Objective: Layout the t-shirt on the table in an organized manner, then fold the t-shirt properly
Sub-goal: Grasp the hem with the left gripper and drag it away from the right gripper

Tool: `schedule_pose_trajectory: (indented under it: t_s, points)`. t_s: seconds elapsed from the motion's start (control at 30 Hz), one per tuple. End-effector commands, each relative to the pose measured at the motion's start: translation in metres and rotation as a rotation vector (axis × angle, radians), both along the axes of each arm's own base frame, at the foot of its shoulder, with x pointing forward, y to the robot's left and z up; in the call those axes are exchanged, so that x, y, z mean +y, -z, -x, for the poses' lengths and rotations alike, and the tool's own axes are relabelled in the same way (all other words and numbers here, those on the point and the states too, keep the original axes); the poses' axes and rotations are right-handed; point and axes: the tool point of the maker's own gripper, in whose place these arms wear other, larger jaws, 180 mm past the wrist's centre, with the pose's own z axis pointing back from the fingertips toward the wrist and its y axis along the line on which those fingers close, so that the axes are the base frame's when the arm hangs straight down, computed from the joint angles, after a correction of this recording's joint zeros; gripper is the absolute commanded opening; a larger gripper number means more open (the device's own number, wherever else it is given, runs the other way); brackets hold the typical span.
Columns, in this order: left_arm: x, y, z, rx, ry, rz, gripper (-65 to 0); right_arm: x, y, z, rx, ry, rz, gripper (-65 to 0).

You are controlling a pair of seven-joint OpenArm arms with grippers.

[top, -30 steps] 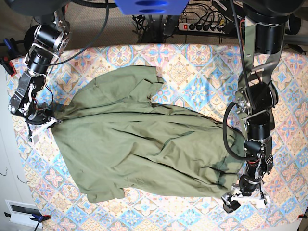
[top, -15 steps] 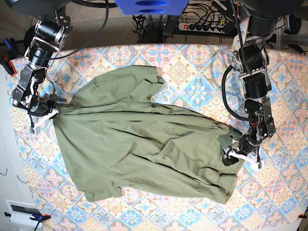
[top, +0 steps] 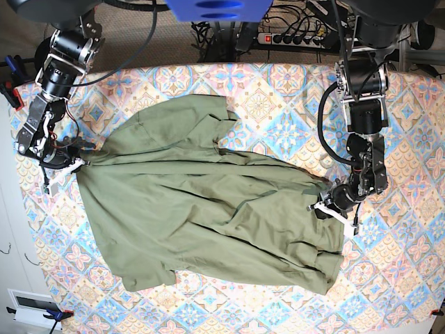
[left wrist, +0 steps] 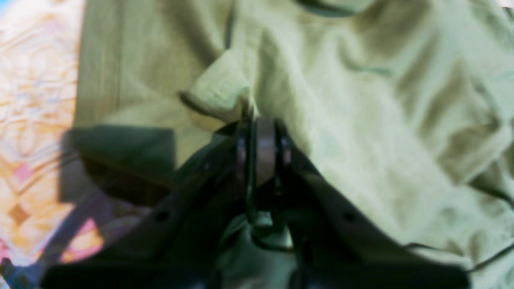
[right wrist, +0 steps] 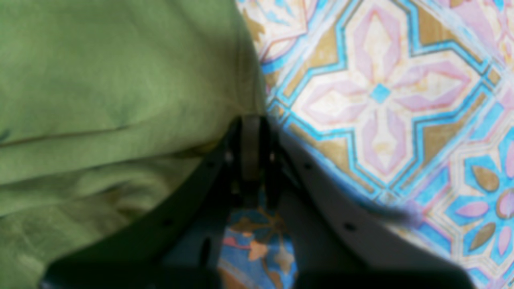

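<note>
My 2 arms are both at the t-shirt [top: 208, 216], which lies rumpled and mostly spread across the middle of the table [top: 278, 90], olive green on the patterned cloth. It sits skewed, with long creases running across the body and a sleeve bunched toward the far side.

My left gripper [top: 325, 207] is on the base view's right, at the shirt's edge. In the left wrist view its jaws are pressed together with a fold of green fabric pinched between them [left wrist: 257, 120]; cloth also hangs under the fingers. The picture is blurred, so I cannot tell which part of the shirt this is.

My right gripper [top: 69, 161] is on the base view's left, at the shirt's corner there. In the right wrist view the jaws are closed [right wrist: 251, 132] right at the shirt's border, fabric bunching against them, bare tile pattern just beside. The shirt edge pulls to a point at that gripper, so I read it as pinching the cloth.

A power strip [top: 292, 38] and cables sit beyond the table's far edge.
</note>
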Motion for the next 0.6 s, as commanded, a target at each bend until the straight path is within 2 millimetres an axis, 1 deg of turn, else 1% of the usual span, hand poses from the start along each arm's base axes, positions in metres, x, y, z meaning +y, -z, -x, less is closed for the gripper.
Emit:
schedule_pose_trajectory:
  t_s: [0.0, 0.03, 0.07, 0.17, 0.23, 0.3, 0.33, 0.4, 0.53, 0.57]
  points:
    - [0.012, -0.024, -0.015, -0.058, -0.015, -0.006, -65.0, -0.011, -0.02, -0.013, -0.056, 0.004, 0.027, -63.8]
    - [0.013, -0.025, -0.015, -0.055, -0.016, 0.0, -64.5, -0.011, -0.019, -0.013, -0.055, 0.005, 0.026, -63.8]
    - [0.019, -0.027, -0.014, -0.049, -0.02, 0.004, -64.7, -0.011, -0.019, -0.013, -0.055, 0.005, 0.026, -63.8]
    - [0.024, -0.047, -0.016, -0.079, -0.002, 0.001, -65.0, -0.011, -0.019, -0.013, -0.055, 0.005, 0.026, -63.8]
    - [0.028, -0.051, -0.006, -0.062, 0.029, -0.03, -65.0, -0.011, -0.019, -0.013, -0.057, 0.005, 0.026, -63.8]
    - [0.025, -0.055, 0.002, -0.044, 0.07, -0.059, -65.0, -0.011, -0.02, -0.015, -0.06, 0.005, 0.026, -63.8]
    - [0.024, -0.054, 0.008, -0.029, 0.087, -0.073, -65.0, -0.011, -0.021, -0.015, -0.06, 0.005, 0.026, -63.8]
    - [0.032, -0.05, 0.026, 0.021, 0.117, -0.116, -65.0, -0.011, -0.021, -0.015, -0.06, 0.005, 0.026, -63.8]
    - [0.027, -0.039, 0.064, 0.096, 0.192, -0.174, -65.0, -0.011, -0.019, -0.014, -0.056, 0.007, 0.021, -63.8]
    - [0.028, -0.039, 0.072, 0.109, 0.206, -0.193, -65.0, -0.011, -0.019, -0.014, -0.056, 0.007, 0.021, -63.8]
